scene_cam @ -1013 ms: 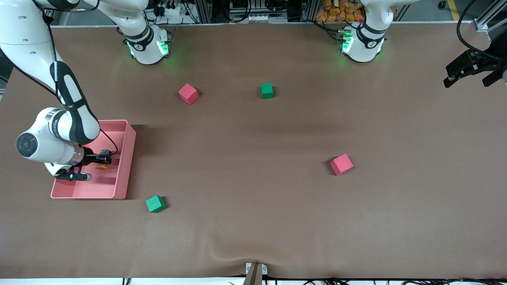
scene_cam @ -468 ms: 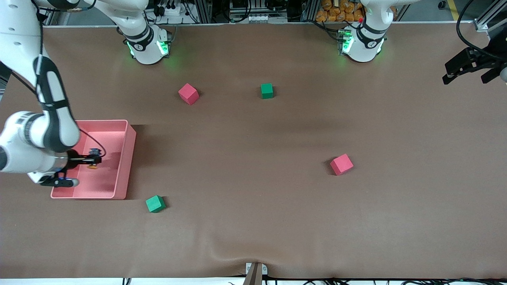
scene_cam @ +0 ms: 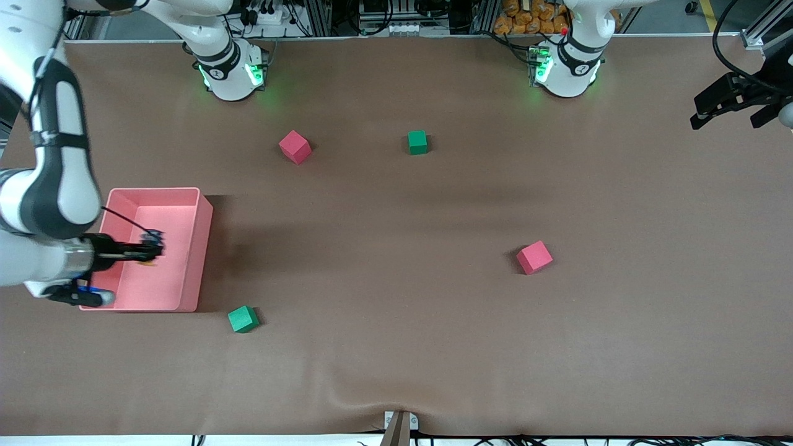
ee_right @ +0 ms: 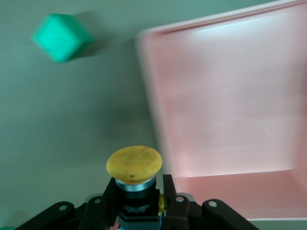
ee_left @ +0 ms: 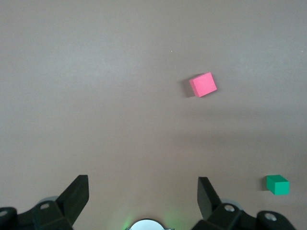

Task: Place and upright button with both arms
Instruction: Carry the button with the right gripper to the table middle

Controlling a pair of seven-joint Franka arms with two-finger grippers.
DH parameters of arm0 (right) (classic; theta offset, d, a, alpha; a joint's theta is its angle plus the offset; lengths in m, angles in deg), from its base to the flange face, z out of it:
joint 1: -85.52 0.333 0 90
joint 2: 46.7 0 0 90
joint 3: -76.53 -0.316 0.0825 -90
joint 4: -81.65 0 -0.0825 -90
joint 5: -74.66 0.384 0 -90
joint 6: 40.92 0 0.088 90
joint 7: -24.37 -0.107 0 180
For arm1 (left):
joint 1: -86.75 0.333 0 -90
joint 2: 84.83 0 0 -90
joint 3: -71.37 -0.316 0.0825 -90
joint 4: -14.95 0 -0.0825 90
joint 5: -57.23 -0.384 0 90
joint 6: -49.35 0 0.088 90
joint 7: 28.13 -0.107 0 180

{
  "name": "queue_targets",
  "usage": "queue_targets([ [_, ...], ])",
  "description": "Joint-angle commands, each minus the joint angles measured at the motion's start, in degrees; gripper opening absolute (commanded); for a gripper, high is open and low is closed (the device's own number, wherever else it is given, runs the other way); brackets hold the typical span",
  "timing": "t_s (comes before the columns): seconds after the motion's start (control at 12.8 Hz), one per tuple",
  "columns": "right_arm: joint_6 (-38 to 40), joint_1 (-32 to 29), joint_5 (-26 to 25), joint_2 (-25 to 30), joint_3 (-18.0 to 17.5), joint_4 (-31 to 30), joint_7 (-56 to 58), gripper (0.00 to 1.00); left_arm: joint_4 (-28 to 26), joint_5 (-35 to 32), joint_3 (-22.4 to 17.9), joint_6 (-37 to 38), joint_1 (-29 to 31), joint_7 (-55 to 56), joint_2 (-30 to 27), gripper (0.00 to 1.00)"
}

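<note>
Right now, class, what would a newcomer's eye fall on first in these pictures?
The pink tray at the right arm's end of the table, with the right gripper over it, shut on the orange-capped button. Next, the red and green cubes scattered over the brown table, and the left gripper open, waiting over the table's other end.

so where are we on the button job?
Done: right gripper is shut on the button, raised over the pink tray. In hand: carrying it. Left: setting it down upright on the table; left gripper waits open at its own end.
</note>
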Motion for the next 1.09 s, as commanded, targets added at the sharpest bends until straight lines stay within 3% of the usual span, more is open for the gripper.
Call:
queue_targets([
  [0.0, -1.7, 9.3, 4.3, -2.1, 0.5, 3.3, -14.1, 0.00, 0.6, -0.8, 0.6, 1.0, -0.1, -0.9, 0.3, 1.00],
  [0.31, -21.0, 26.1, 4.3, -8.6, 0.0, 4.1, -30.4, 0.00, 0.7, -0.2, 0.6, 1.0, -0.3, -0.8, 0.5, 1.00],
  [0.55, -33.0, 35.7, 4.1, -14.3, 0.1, 4.3, -33.3, 0.00, 0.9, -0.1, 0.7, 0.9, -0.7, -0.8, 1.2, 1.00],
  [0.78, -34.8, 40.7, 1.2, -20.5, 0.2, 8.2, -32.9, 0.00, 0.7, -0.1, 0.7, 0.9, -0.7, -0.8, 1.2, 1.00],
  [1.01, -34.9, 44.0, -2.5, -23.4, 0.2, 8.9, -33.1, 0.00, 0.9, -0.4, 0.9, 0.9, -0.4, -0.9, 1.1, 1.00],
])
